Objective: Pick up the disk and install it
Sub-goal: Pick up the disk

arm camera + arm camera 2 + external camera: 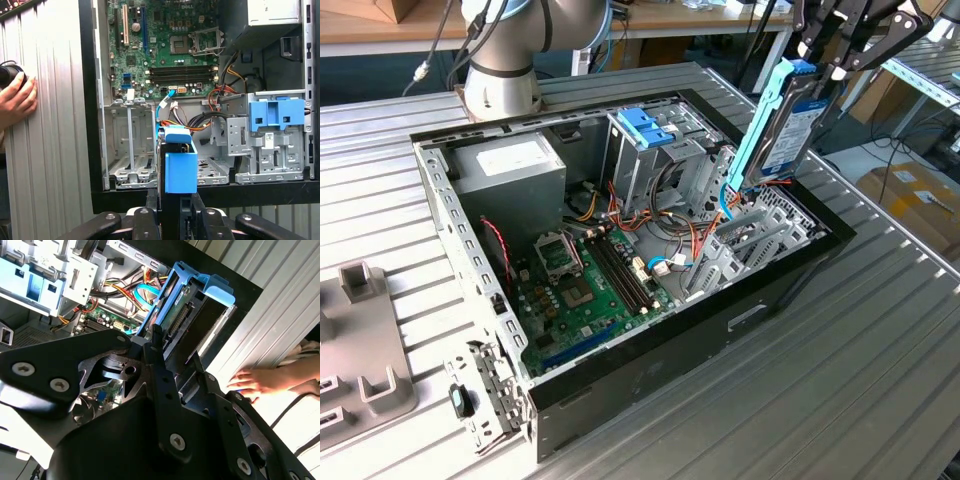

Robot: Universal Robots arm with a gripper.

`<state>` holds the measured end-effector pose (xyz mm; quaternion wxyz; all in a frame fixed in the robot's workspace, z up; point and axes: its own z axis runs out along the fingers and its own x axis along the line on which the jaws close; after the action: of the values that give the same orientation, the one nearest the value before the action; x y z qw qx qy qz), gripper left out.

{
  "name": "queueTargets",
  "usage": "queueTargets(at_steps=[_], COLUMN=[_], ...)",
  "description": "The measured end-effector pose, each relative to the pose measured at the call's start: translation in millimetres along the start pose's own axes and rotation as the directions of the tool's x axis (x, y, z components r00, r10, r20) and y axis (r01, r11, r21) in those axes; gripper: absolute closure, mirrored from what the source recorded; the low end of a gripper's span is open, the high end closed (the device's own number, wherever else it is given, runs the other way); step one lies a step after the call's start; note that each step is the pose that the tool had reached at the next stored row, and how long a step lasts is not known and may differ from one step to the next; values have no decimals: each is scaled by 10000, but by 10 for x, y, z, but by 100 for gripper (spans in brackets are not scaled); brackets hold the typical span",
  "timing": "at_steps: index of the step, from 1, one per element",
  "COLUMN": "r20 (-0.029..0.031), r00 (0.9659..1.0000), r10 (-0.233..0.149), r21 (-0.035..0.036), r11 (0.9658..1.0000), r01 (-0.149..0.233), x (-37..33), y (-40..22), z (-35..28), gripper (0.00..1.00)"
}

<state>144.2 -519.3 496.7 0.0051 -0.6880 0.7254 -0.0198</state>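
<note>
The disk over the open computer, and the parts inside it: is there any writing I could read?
Label on the disk, held by the gripper: print too small to read.
Label on the power supply: too small to read.
White sticker on the drive cage: too small to read.
No text reads clearly.

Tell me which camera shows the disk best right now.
The exterior view: the disk shows full length, with labelled face and blue rail. The second wrist view gives its circuit-board side foreshortened; the first wrist view sees it edge-on, blue end foremost.
</note>
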Motion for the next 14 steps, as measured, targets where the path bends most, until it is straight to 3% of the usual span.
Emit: queueTargets(at_steps=[9, 14], r20=[0, 0], r00=[10000, 10000], r10=[0, 0], r21=[0, 0], r11=[10000, 10000], r01=[0, 0], x=[3, 6], y=[1, 60], z=[0, -2], gripper=[65, 65])
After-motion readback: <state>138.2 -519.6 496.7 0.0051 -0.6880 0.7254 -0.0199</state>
